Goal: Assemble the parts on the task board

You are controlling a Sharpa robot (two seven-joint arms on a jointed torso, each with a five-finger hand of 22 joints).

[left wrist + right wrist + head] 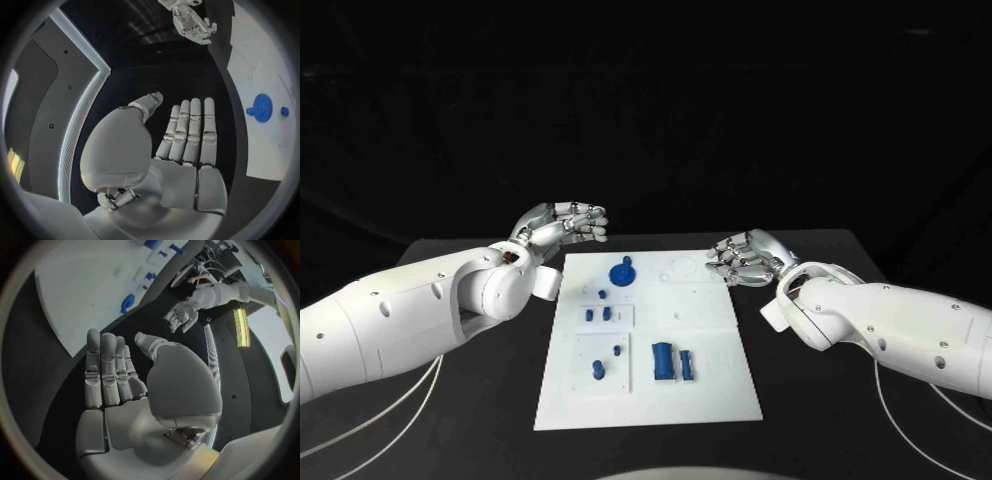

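Both my hands, left hand (pixel 568 222) and right hand (pixel 747 257), flat-fingered, holding nothing, flanking task board's (pixel 718 380) far edge; parts (pixel 669 362) lie loose; stage unclear.

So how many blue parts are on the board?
8: a disc at the far end, a dot beside it, a pair mid-left, two pegs near-left, two bars near-centre. Some may be hidden.

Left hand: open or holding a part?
Open. Left hand has its fingers stretched out with nothing in them, off the board.
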